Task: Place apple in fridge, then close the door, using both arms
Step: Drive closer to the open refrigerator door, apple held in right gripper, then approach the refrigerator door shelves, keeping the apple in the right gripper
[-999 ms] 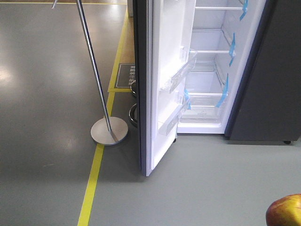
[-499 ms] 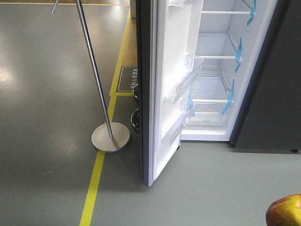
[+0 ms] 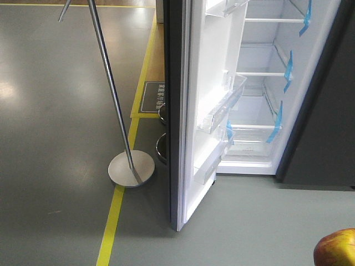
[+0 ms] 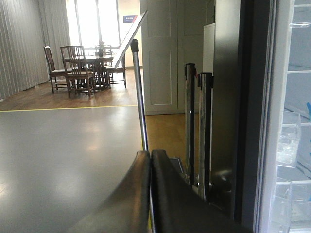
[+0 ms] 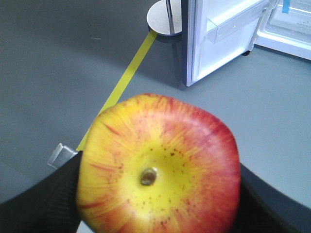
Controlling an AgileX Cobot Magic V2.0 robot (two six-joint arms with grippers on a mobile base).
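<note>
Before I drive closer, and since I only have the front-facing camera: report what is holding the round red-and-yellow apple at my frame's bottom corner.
Observer: In the right wrist view, the right gripper is shut on the apple, with black fingers on both sides.
Operator: Now report the left gripper.
Observer: In the left wrist view, the left gripper is shut and empty.
Operator: State what stands by the tall dark grey door.
Observer: Two upright chrome posts stand beside the door, at its outer face.

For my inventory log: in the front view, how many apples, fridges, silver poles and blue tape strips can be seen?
Apple: 1
Fridge: 1
Silver pole: 1
Blue tape strips: 4
Total: 7
</note>
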